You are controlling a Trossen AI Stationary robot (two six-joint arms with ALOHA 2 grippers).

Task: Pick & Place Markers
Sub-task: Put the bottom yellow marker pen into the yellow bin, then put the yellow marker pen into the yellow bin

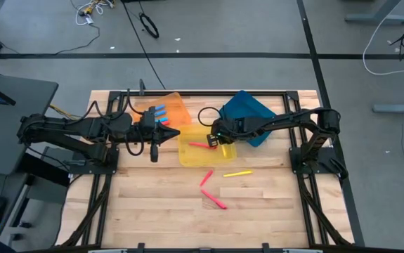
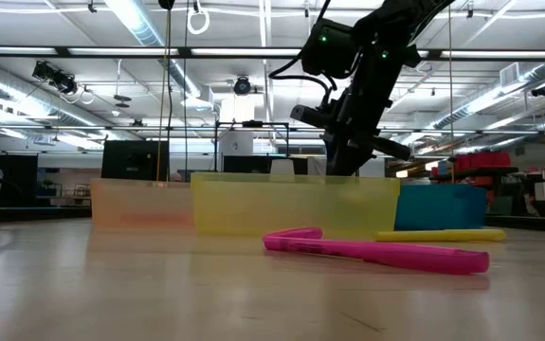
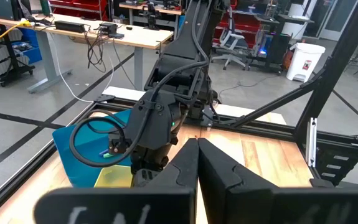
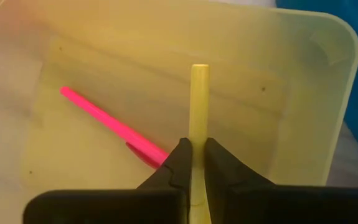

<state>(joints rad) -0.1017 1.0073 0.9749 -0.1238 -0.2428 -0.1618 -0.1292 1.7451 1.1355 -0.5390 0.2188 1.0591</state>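
My right gripper (image 1: 216, 139) hangs over the yellow tray (image 1: 187, 156), shut on a yellow marker (image 4: 198, 99). A pink marker (image 4: 104, 119) lies flat on that tray's floor. Two pink markers (image 1: 206, 177), (image 1: 216, 202) and a yellow marker (image 1: 237, 173) lie on the wooden table, nearer the front edge than the tray. Blue markers (image 1: 158, 112) lie in the orange tray (image 1: 177, 105). My left gripper (image 3: 197, 149) is shut and holds nothing; it hovers by the orange tray's near right corner. My right gripper pinches the yellow marker between its two fingers, at the shaft (image 4: 198, 134) just past the fingertips. The marker runs along the fingers, and its free end (image 4: 198, 67) sticks out ahead of them. The fingers slant down from the table's right, and the marker is over the yellow tray's floor.
A blue tray (image 1: 252, 112) stands tilted behind my right arm at the far right. The orange, yellow and blue trays stand in a row along the far side. The table's near half holds only the loose markers.
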